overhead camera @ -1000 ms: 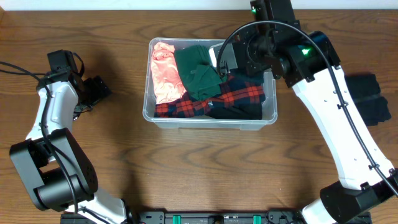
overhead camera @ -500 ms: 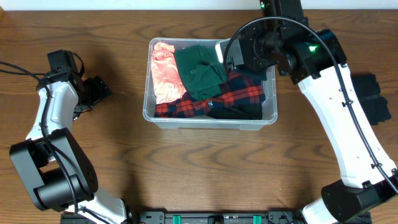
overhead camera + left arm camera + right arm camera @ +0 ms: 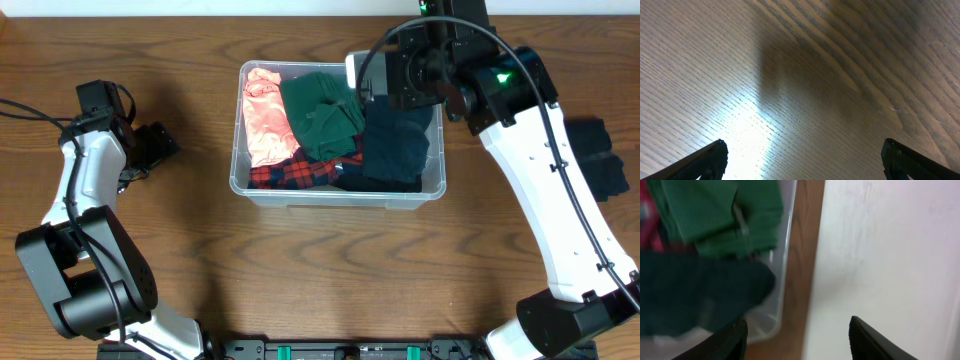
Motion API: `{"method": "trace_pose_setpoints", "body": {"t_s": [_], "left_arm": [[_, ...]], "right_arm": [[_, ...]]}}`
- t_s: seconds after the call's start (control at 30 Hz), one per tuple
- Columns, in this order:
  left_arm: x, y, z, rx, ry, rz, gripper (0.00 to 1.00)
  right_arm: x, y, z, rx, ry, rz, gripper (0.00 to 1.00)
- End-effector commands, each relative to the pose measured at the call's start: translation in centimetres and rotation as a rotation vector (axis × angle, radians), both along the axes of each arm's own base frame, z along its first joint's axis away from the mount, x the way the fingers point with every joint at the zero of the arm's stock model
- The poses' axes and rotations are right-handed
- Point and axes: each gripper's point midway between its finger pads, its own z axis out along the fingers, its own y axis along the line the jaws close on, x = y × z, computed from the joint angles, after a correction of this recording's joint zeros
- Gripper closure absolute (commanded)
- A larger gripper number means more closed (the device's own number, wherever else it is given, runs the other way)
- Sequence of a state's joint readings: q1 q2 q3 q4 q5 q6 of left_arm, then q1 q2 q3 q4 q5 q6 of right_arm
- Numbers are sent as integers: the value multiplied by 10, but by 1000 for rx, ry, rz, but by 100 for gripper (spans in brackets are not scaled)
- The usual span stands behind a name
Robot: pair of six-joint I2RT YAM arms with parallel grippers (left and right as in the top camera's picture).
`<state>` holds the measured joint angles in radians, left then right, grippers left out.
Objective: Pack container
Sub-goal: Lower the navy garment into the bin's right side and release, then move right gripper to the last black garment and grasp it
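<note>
The clear container (image 3: 338,196) stands mid-table, holding a pink garment (image 3: 265,115), a green garment (image 3: 320,112), a red plaid cloth (image 3: 298,172) and a dark navy garment (image 3: 396,148) lying loose on the right side. My right gripper (image 3: 372,82) hovers open above the container's back right corner, holding nothing. Its wrist view shows the navy garment (image 3: 695,297), the green garment (image 3: 715,215) and the bin's rim (image 3: 786,265) below the open right gripper (image 3: 800,341). My left gripper (image 3: 160,143) rests open over bare wood far left, and the left gripper (image 3: 805,165) has nothing between its fingers.
A dark piece of clothing (image 3: 600,165) lies on the table at the right edge, behind the right arm. A white wall (image 3: 890,255) runs just behind the container. A black cable (image 3: 30,108) trails at the far left.
My right gripper opened and let go of the navy garment, which now covers the plaid on the container's right side. The gripper lifted back toward the rear corner. The left arm stayed still.
</note>
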<state>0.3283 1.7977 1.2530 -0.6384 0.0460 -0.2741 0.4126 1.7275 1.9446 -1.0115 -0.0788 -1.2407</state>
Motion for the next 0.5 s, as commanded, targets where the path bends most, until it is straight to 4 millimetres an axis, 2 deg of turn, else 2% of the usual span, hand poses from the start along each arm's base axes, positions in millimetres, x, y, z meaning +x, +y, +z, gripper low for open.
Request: {"method": "trace_pose_setpoints", "body": {"t_s": [0.0,0.1,0.17,0.23,0.33,0.47], "left_arm": [[-3,0,-4,-5,12,11,2],[-3,1,-4,-5,12,12,2],[-3,0,-4,-5,12,11,2],[-3,0,-4,-5,12,11,2],[-3,0,-4,-5,12,11,2],[-3,0,-4,-5,12,11,2]], "right_arm": [[-8,15,13,287,144,-209,41],[-5,9,12,394,211,-370,54],[4,-10,11,431,211,-524,59],[10,-37,6,457,215,-687,53],[17,-83,-1,500,231,-901,53],[19,-164,-13,655,279,-1285,51]]}}
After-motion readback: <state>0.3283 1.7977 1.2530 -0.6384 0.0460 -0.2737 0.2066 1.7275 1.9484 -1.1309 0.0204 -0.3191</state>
